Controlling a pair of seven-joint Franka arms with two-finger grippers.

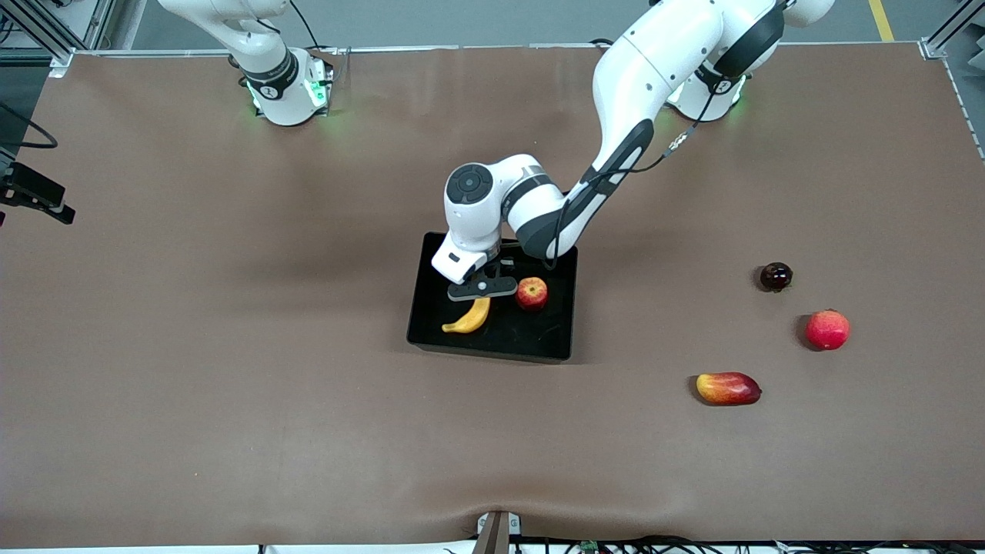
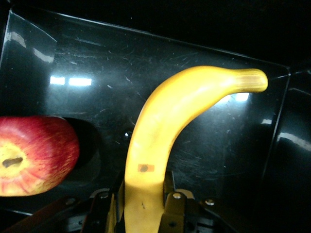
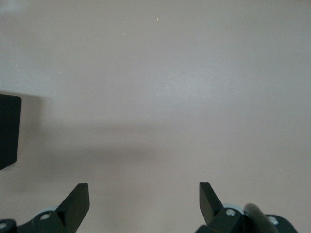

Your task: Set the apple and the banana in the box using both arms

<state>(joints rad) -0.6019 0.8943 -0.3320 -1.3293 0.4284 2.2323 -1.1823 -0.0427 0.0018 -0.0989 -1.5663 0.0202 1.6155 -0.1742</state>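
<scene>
Left gripper (image 1: 482, 289) pinches the banana (image 1: 468, 318) inside the box (image 1: 492, 338) — apple (image 1: 532, 293) beside it; right gripper (image 3: 145, 201) waits, spread.

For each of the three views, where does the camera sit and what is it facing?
Front view: high across the table, facing both arms; left gripper in the box.
Left wrist view: on the left wrist, looking into the box at banana and apple; fingers flank the banana.
Right wrist view: over bare table; right gripper open.
Front and left wrist share box, banana, apple.
</scene>
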